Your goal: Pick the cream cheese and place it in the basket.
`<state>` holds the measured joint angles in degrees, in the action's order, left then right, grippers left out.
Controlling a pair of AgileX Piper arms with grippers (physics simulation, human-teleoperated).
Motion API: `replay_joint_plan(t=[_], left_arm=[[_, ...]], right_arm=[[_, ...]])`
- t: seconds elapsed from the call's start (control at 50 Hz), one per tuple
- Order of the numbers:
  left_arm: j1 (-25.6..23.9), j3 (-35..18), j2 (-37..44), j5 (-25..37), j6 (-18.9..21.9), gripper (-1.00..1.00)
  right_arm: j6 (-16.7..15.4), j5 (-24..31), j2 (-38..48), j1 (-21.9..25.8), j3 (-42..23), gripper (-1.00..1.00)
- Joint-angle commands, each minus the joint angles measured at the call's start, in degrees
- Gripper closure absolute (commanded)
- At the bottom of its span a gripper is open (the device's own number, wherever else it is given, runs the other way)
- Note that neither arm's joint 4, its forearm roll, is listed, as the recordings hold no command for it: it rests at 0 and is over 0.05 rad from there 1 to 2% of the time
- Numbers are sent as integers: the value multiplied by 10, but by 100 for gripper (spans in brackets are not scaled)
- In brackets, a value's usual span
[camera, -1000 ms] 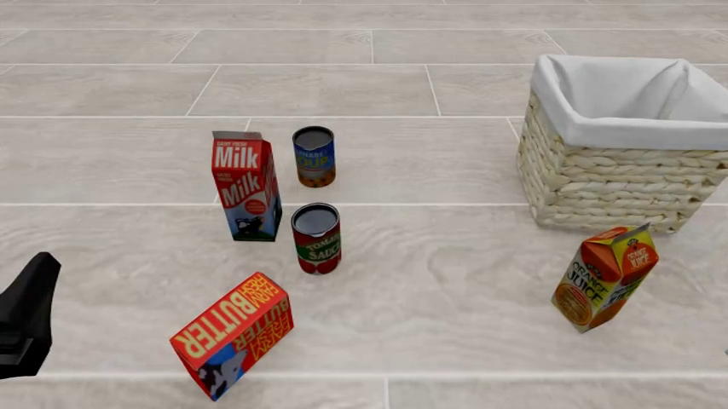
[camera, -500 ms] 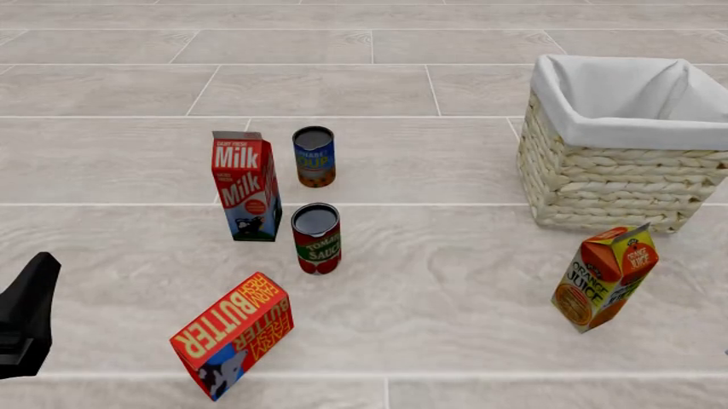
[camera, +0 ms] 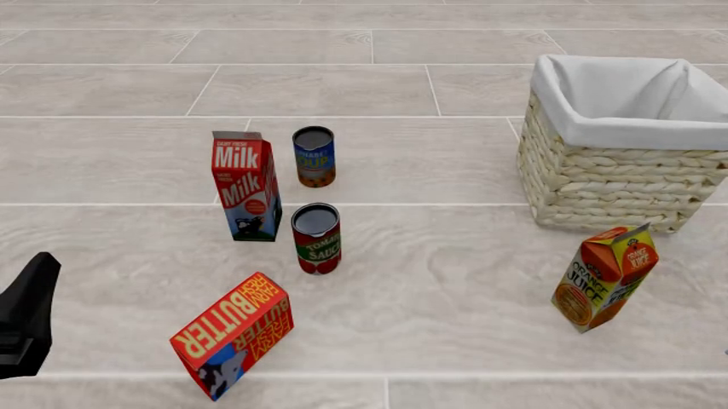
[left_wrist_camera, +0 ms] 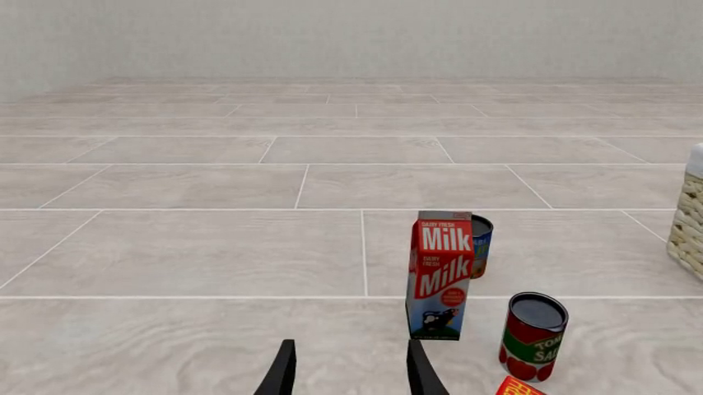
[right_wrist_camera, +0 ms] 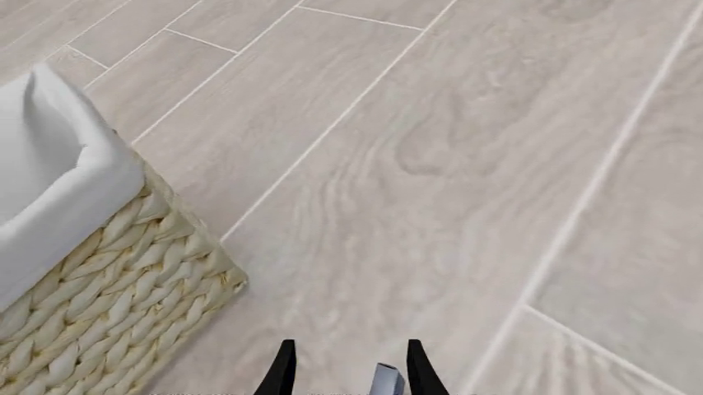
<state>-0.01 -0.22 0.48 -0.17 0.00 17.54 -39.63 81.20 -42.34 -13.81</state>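
Fingers [left_wrist_camera: 281, 374] on both my grippers stand spread with a gap between them. My left gripper [left_wrist_camera: 349, 374] grips nothing, and the milk carton [left_wrist_camera: 442, 276] stands just ahead of it, a little to its right. The basket [right_wrist_camera: 99, 271] sits close ahead and left of my right gripper [right_wrist_camera: 349, 374]. What may be the cream cheese [right_wrist_camera: 384, 378] shows only as a small grey-blue sliver between that gripper's fingers, too little to be sure.

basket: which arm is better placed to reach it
Right. The basket sits on the table's right side, close in front of the right gripper; the left gripper is far left, facing the milk carton.
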Motion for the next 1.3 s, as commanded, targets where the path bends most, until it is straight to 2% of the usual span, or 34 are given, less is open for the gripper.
replay_joint_plan(t=[0.02, 0.04, 0.06, 0.18, 0.2, 0.24, 0.3, 0.42, 0.48, 0.6, 0.84, 1.1, 1.3], left_arm=[[0, 0, 0, 0, 0, -100], [0, 0, 0, 0, 0, -100], [0, 0, 0, 0, 0, -100], [0, 0, 0, 0, 0, -100], [0, 0, 0, 0, 0, -100], [0, 0, 0, 0, 0, -100], [0, 0, 0, 0, 0, -100], [0, 0, 0, 0, 0, -100], [0, 0, 0, 0, 0, -100], [0, 0, 0, 0, 0, -100], [0, 0, 0, 0, 0, -100], [0, 0, 0, 0, 0, -100], [0, 0, 0, 0, 0, -100]], right_arm=[[30, 83, 14, -3, -44, -100], [36, 77, 1, 5, -37, -100], [19, 88, 6, -12, -43, -100], [3, 92, 7, -36, -41, -100], [-21, 112, 32, -63, -58, -100], [-7, 88, 25, -43, -42, -100], [-23, 101, 16, -61, -45, -100], [-19, 79, 44, -53, -39, -100], [-1, 53, 76, -42, -35, -100], [-2, 47, 89, -35, -35, -100], [19, -31, 183, -21, -25, -100], [39, -77, 251, -2, -28, -100], [49, -86, 278, 11, -36, -100]])
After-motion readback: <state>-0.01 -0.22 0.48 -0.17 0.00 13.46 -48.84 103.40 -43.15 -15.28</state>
